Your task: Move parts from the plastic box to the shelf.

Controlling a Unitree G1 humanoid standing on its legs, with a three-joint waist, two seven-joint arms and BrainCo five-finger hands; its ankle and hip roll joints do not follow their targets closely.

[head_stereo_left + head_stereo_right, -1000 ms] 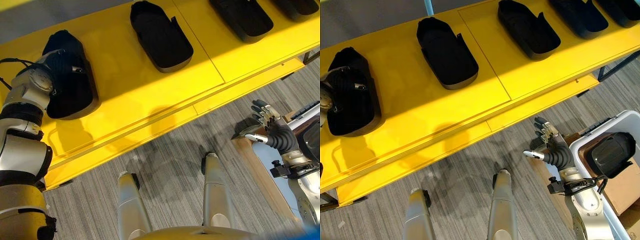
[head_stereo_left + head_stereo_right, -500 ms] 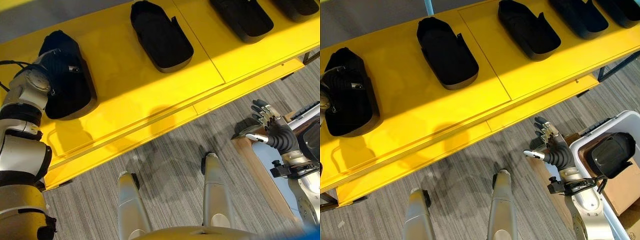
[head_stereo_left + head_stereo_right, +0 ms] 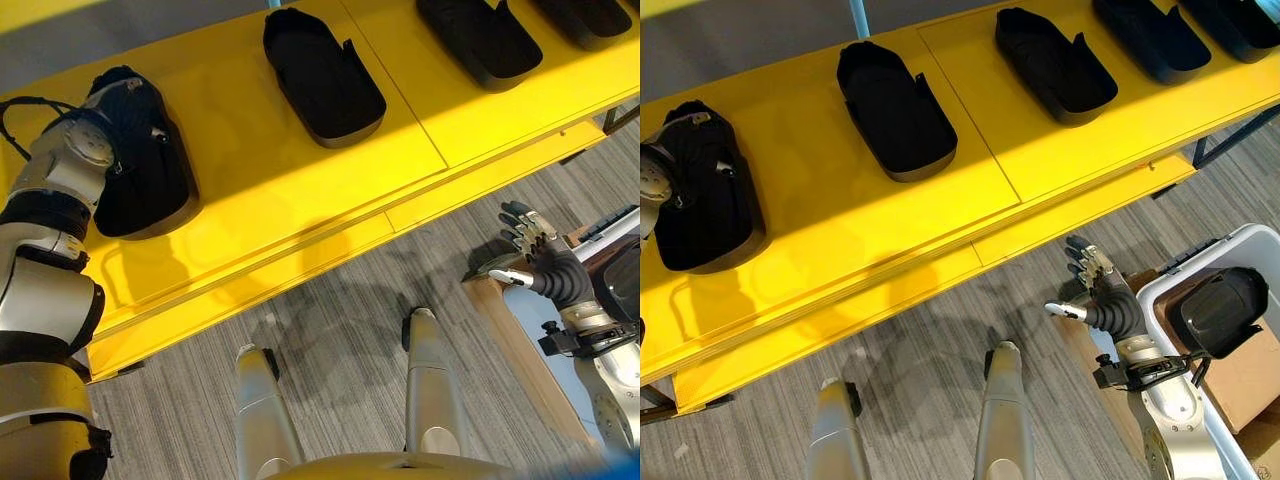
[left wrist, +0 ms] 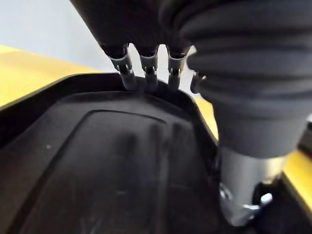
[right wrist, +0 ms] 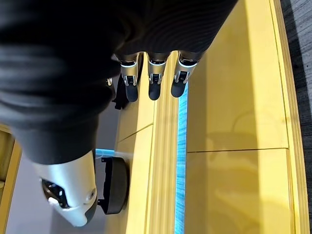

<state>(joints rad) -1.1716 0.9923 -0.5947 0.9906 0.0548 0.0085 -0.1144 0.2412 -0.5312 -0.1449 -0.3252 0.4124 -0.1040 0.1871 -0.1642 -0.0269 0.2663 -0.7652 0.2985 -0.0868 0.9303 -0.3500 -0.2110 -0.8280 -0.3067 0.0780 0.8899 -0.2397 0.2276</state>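
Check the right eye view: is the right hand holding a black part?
No: the right hand hangs open over the floor beside the plastic box, while a black part lies inside the box.

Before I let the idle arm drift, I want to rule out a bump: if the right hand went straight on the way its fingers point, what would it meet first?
Probably the yellow shelf. The right hand hangs open over the carpet, fingers aimed towards the shelf's front edge, with nothing between them, though depth is unclear.

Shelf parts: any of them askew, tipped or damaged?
Nothing stands out. The black parts lie flat in a row on the yellow shelf, similarly angled. The left robot hand rests on the leftmost part.
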